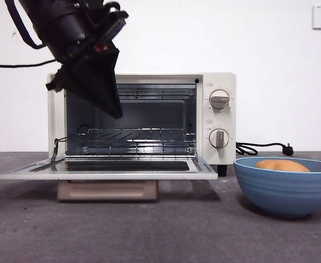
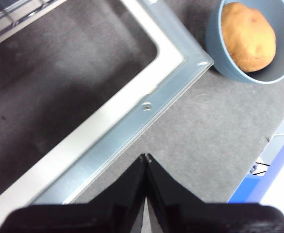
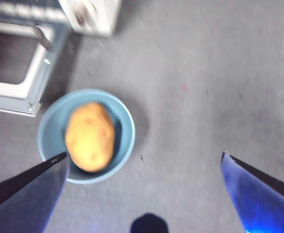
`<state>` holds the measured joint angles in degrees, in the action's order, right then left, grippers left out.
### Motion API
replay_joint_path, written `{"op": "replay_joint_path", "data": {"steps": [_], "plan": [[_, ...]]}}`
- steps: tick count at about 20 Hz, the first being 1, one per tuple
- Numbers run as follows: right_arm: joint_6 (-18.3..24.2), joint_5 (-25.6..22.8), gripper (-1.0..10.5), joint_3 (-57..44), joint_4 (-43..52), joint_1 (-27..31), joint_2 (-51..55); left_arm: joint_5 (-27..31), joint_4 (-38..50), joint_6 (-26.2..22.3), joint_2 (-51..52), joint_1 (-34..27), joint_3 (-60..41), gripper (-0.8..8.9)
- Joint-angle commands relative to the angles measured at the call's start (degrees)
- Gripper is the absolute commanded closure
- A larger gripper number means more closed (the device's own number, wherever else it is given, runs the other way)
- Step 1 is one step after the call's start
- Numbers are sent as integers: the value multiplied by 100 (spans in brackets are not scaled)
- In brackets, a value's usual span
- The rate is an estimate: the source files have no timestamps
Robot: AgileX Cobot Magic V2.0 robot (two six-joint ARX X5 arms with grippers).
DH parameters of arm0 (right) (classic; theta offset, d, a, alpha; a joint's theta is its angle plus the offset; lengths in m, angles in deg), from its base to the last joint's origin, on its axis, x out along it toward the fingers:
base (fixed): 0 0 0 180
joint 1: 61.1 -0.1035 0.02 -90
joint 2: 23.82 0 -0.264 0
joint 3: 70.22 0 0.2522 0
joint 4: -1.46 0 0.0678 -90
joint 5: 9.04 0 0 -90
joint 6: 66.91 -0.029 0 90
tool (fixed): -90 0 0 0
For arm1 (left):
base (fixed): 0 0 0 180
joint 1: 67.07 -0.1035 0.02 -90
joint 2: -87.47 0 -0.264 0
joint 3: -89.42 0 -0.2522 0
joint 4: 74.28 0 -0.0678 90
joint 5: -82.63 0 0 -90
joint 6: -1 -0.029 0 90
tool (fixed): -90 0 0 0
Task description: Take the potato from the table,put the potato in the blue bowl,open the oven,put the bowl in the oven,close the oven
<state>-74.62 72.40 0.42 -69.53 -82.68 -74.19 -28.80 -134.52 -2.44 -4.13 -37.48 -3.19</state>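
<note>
Two arms: one at work over the oven door, one high above the bowl.
Landmark: the oven (image 1: 149, 118), cream-white, standing on the table (image 1: 165, 230) with its door (image 1: 108, 169) dropped flat toward the camera.
Oven inside: a wire rack (image 1: 133, 139) shows in the lit cavity; two round knobs (image 1: 219, 99) sit one above the other on the panel beside the cavity.
Oven handle: the beige bar handle (image 1: 108, 190) hangs under the front edge of the lowered door.
Cord: a black cord (image 1: 262, 148) lies on the table behind the oven, on its knob side.
Blue bowl: the blue bowl (image 1: 286, 186) stands on the table just beside the oven's knob side, near the corner of the open door, apart from it.
Potato: the potato (image 1: 282, 165) lies inside the blue bowl, its top showing above the rim.
Left gripper: the left gripper (image 2: 145, 158) hangs above the outer edge of the oven's open door, jaws pressed together, holding nothing.
Right gripper: the right gripper (image 3: 144, 160) hovers well above the table next to the oven, jaws spread wide and empty, the bowl below near one jaw.
</note>
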Motion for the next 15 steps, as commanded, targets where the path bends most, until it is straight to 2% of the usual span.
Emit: {"op": "replay_joint_path", "data": {"steps": [1,5,9,11,15], "plan": [[-17,393,384,-2,59,192,-258,31,175,-87,422,4,-39,822],[190,627,421,-2,269,608,-1016,313,234,-87,1473,-11,-39,822],[363,1126,421,-4,485,914,-1932,654,205,-57,2726,-4,-39,822],[380,1436,493,-4,645,999,-2354,785,107,-7,3244,-4,-39,822],[466,1510,519,-4,837,1110,-2999,1102,-258,26,3945,-4,-39,822]]}}
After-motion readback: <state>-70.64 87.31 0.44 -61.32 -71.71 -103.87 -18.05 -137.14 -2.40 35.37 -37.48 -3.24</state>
